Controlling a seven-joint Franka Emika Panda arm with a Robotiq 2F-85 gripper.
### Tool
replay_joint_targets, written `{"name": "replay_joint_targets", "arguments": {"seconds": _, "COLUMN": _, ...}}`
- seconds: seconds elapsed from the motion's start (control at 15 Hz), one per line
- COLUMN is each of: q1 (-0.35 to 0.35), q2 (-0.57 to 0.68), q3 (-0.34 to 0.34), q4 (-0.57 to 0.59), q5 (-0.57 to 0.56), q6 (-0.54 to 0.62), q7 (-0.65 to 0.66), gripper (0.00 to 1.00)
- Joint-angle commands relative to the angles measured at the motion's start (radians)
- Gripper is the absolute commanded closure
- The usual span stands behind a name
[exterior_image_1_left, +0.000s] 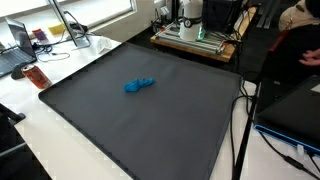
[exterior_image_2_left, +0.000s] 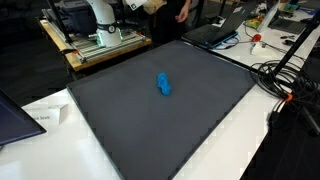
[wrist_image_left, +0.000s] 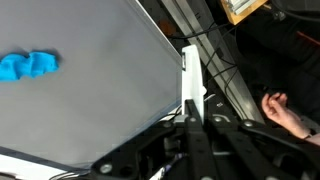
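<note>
Wrist view shows us the blue object (wrist_image_left: 28, 66) lying on the dark mat (wrist_image_left: 100, 100) at the picture's left edge, its long axis running left to right. In both exterior views we find the blue object (exterior_image_1_left: 140, 85) (exterior_image_2_left: 164, 85) near the middle of the mat on the bench (exterior_image_1_left: 70, 140). Our hand (wrist_image_left: 188, 62) is shut, fingers pressed together on something thin, reaching up from the bottom of the wrist view by the mat's edge, well apart from the blue object.
</note>
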Motion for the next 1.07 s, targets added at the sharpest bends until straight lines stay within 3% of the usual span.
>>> {"name": "replay_joint_targets", "arguments": {"seconds": 0.0, "q1": 0.009, "q2": 0.163, "q3": 0.06, "q4": 0.131, "q5": 0.0, "q6": 0.069, "q7": 0.115, "gripper": 0.99}}
{"name": "replay_joint_targets", "arguments": {"seconds": 0.07, "q1": 0.005, "q2": 0.048, "q3": 0.02, "q4": 0.048, "q5": -0.004, "q6": 0.042, "q7": 0.063, "gripper": 0.96}}
{"name": "replay_joint_targets", "arguments": {"seconds": 0.4, "q1": 0.012, "q2": 0.162, "q3": 0.055, "q4": 0.118, "q5": -0.004, "q6": 0.072, "q7": 0.102, "gripper": 0.96}}
{"name": "replay_joint_targets", "arguments": {"seconds": 1.0, "q1": 0.011, "q2": 0.164, "q3": 0.056, "q4": 0.12, "q5": -0.004, "q6": 0.072, "q7": 0.102, "gripper": 0.96}}
